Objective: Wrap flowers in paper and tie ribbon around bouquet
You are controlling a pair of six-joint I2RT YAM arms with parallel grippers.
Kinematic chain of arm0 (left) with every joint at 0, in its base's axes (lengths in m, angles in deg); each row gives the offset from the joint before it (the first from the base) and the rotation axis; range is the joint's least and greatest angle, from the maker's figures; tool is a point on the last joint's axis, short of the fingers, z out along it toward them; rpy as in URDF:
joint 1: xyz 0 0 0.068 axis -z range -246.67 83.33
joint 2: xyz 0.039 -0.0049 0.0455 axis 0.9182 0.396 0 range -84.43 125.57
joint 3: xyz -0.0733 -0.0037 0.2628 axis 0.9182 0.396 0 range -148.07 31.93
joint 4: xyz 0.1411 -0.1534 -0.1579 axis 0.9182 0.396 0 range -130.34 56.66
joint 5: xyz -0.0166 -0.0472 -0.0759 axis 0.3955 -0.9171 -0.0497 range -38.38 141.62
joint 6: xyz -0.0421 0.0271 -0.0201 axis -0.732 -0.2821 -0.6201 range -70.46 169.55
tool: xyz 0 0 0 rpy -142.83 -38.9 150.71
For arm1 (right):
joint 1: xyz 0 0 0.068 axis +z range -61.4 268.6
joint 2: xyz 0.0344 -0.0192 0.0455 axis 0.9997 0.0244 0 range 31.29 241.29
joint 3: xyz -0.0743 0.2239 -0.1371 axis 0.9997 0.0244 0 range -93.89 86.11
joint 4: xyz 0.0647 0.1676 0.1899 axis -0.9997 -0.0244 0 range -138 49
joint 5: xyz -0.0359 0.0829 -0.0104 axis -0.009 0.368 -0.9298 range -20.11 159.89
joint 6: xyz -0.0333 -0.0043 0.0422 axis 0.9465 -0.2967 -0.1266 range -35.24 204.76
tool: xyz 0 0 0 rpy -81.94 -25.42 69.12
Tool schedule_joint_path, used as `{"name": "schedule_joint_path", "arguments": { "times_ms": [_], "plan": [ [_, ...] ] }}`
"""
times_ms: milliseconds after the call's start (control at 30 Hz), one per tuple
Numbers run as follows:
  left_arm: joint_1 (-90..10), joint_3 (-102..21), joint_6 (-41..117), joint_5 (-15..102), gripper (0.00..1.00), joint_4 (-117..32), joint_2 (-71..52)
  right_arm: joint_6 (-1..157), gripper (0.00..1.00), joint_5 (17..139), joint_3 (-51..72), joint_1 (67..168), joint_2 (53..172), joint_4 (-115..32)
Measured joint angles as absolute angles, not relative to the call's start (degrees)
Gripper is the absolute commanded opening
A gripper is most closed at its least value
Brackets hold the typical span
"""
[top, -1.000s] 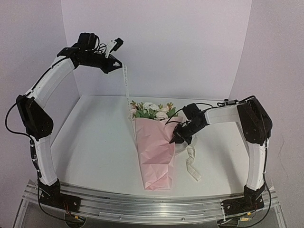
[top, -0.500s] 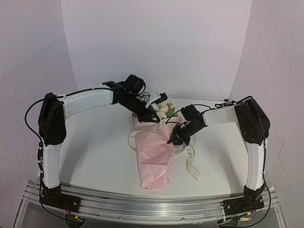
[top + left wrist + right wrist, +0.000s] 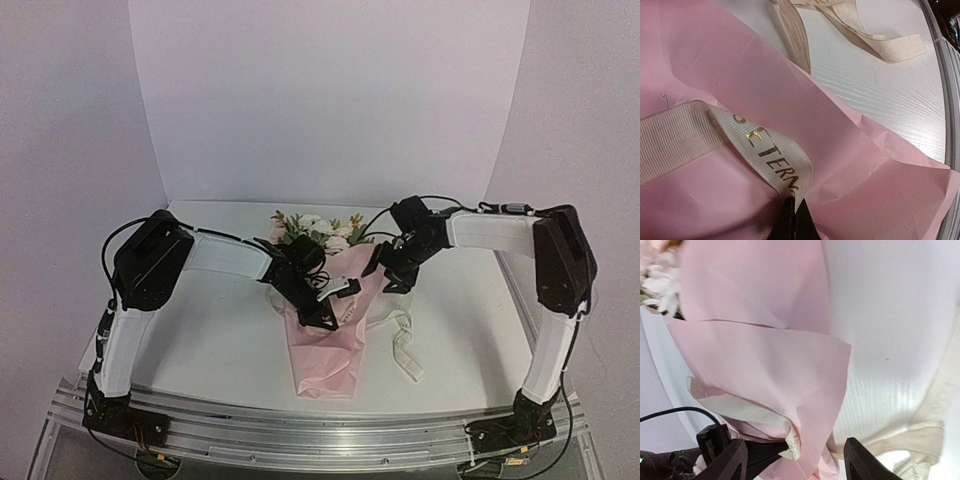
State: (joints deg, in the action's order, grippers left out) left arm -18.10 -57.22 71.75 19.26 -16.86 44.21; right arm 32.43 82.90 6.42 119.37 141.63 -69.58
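Observation:
The bouquet lies on the table with the flowers [image 3: 310, 232] at the far end and the pink paper [image 3: 326, 345] cone pointing toward me. My left gripper [image 3: 335, 300] reaches across the cone and is shut on the cream ribbon [image 3: 765, 150], pinched at the fingertips [image 3: 792, 205]. One band of ribbon lies over the paper [image 3: 715, 75]. My right gripper [image 3: 388, 278] hovers at the cone's right edge, open. In the right wrist view its fingers [image 3: 732, 462] straddle the paper's edge [image 3: 770, 365], and the ribbon [image 3: 740, 409] runs to the left gripper's tips.
Loose ribbon [image 3: 405, 348] loops on the white table [image 3: 200, 300] right of the cone, also seen as folded ribbon [image 3: 890, 42] in the left wrist view. White walls close in the back and sides. The metal rail [image 3: 300, 435] runs along the near edge.
The left arm swung down from high at the back left, carrying the ribbon over the bouquet to its middle. The right gripper opened and rose a little at the cone's right edge.

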Motion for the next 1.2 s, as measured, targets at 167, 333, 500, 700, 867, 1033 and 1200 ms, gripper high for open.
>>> {"name": "schedule_joint_path", "arguments": {
  "times_ms": [167,333,500,700,867,1033,1200],
  "plan": [
    [-18.12,-55.52,71.45,18.98,0.0,-19.5,43.65,36.92,0.86,71.2,3.8,117.87,134.38,-78.19],
    [-18.14,-54.97,71.05,18.89,0.0,-20.32,43.42,39.99,0.85,64.42,2.48,115.62,138.13,-83.32],
    [-18.14,-54.92,70.6,18.82,0.0,-20.44,43.4,41.97,0.77,62.56,1.73,115.1,147.04,-84.96],
    [-18.14,-54.92,70.54,18.85,0.0,-20.46,43.33,42.81,0.32,64.43,1.28,115.1,151.24,-84.35],
    [-18.14,-54.95,70.6,18.91,0.0,-20.44,43.33,43.04,0.0,64.19,2.0,114.75,151.23,-83.07],
    [-18.09,-54.95,70.87,19.32,0.0,-20.37,43.16,46.22,0.0,62.05,2.36,110.57,150.45,-82.35],
    [-18.07,-54.95,71.55,19.89,0.0,-20.4,43.07,52.86,0.0,54.95,-2.46,101.44,145.02,-85.62]
  ]
}}
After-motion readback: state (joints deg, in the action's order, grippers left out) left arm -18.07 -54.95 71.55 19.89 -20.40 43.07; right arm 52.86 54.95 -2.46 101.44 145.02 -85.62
